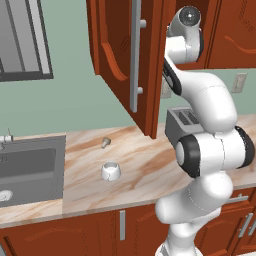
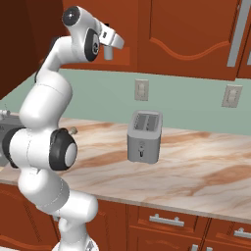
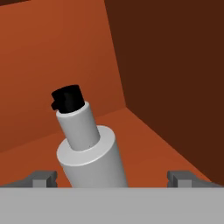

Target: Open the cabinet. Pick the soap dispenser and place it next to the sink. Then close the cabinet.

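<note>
The cabinet's arched door [image 1: 117,50] stands swung open, its silver bar handle [image 1: 135,55] facing me. My arm reaches up into the cabinet. In the hand view the grey soap dispenser [image 3: 89,148] with its black pump top [image 3: 66,98] leans left on the orange shelf, near the back corner. My gripper [image 3: 113,177] is open, one fingertip on each side of the bottle's body and apart from it. In the right base view the hand [image 2: 111,40] is up at cabinet height. The sink [image 1: 35,160] lies at the counter's left end.
A squat white cup [image 1: 111,171] and a small grey knob-like object [image 1: 105,142] sit on the marble counter right of the sink. A grey toaster [image 2: 144,136] stands near the back wall. Base cabinets with short handles [image 1: 122,225] run below the counter.
</note>
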You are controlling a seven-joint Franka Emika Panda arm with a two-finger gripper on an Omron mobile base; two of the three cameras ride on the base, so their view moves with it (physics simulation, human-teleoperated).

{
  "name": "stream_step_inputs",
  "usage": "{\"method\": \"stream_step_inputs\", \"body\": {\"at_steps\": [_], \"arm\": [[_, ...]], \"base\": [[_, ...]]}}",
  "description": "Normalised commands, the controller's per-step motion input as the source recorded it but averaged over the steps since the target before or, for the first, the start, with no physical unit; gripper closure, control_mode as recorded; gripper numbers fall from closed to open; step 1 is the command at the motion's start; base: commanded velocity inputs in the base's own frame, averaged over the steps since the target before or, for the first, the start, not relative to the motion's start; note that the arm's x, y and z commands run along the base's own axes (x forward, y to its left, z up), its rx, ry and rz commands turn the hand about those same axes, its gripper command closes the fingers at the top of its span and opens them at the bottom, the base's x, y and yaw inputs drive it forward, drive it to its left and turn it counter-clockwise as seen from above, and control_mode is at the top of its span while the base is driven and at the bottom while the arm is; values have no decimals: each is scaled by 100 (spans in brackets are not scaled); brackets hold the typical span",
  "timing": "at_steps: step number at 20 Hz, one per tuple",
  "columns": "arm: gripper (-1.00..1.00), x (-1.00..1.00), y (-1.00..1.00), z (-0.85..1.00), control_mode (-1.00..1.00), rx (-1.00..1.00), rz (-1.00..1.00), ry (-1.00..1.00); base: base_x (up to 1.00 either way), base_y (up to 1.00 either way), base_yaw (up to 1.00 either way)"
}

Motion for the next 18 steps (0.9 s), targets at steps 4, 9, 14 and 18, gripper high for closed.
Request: {"method": "stream_step_inputs", "body": {"at_steps": [4, 9, 14, 18], "arm": [[-100, 16, 0, -2, -100, 3, 0, 0], [-100, 5, 1, 0, -100, 4, 0, 0], [-100, -2, 5, 3, -100, 4, 0, 0], [-100, 5, 5, 0, -100, 3, 0, 0]], "base": [[0, 0, 0], [0, 0, 0], [0, 0, 0], [0, 0, 0]]}}
